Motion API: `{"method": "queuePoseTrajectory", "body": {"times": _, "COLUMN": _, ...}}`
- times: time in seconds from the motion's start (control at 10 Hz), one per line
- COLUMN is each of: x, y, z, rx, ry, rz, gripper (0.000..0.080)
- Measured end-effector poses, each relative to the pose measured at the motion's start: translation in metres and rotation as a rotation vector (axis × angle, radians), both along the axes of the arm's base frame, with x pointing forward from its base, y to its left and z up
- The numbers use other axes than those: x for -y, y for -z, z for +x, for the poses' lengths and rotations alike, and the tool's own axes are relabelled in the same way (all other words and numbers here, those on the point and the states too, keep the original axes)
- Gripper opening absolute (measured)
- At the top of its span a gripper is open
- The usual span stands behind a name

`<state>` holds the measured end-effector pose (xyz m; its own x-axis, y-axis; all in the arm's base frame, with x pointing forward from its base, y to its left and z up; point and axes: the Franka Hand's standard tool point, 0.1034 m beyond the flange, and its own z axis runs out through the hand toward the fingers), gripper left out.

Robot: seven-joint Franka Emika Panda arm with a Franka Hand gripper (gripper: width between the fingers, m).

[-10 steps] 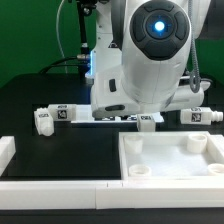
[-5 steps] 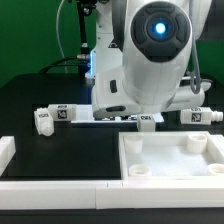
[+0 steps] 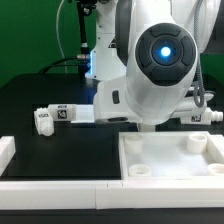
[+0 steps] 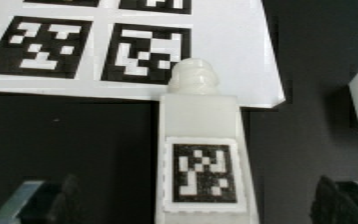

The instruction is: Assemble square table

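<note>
– How's the pincer (image 4: pixel 190 202) standing?
– Jaws wide apart, gripping nothing. The wrist view shows its fingertips (image 4: pixel 30 203) with dark table (image 4: pixel 78 135) just inside each one.
– And the leg?
– A white leg (image 4: pixel 197 150) lies flat right between the jaws, lengthwise, touching neither finger. Its square tag faces up at the pincer. Its rounded peg (image 4: pixel 194 75) points away, out past the fingertips.
– What's beyond that?
– The marker board (image 4: pixel 140 50), just ahead of the peg. The tip shows against the board's edge, but I can't tell whether it touches.
– The tabletop?
– The square table top (image 3: pixel 170 160) lies rim up with its corner sockets showing, apart from the pincer and nearer the exterior camera than the arm (image 3: pixel 150 70). Another tagged leg (image 3: pixel 52 118) lies well off toward the exterior view's left, and one more (image 3: pixel 203 117) toward its right.
</note>
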<state>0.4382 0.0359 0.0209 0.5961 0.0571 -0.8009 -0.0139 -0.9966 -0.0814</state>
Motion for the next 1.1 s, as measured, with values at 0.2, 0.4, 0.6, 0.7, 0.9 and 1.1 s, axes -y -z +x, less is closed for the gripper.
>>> {"method": "queuePoseTrajectory", "body": {"times": 0.2, "x": -0.003, "y": 0.008, "z": -0.003, "rx": -0.021, "ry": 0.027, "rz": -0.057, "gripper": 0.0649}}
{"method": "queuePoseTrajectory", "body": {"times": 0.4, "x": -0.005, "y": 0.014, "z": -0.007, "rx": -0.033, "ry": 0.027, "rz": -0.074, "gripper": 0.0649}}
{"method": "queuePoseTrajectory", "body": {"times": 0.6, "x": -0.004, "y": 0.014, "z": -0.007, "rx": -0.033, "ry": 0.028, "rz": -0.074, "gripper": 0.0649}}
{"method": "queuePoseTrajectory", "body": {"times": 0.7, "x": -0.004, "y": 0.014, "z": -0.007, "rx": -0.033, "ry": 0.028, "rz": -0.074, "gripper": 0.0536}}
{"method": "queuePoseTrajectory", "body": {"times": 0.9, "x": -0.004, "y": 0.014, "z": -0.007, "rx": -0.033, "ry": 0.028, "rz": -0.074, "gripper": 0.0351}}
{"method": "queuePoseTrajectory", "body": {"times": 1.1, "x": -0.004, "y": 0.014, "z": -0.007, "rx": -0.033, "ry": 0.028, "rz": -0.074, "gripper": 0.0282}}
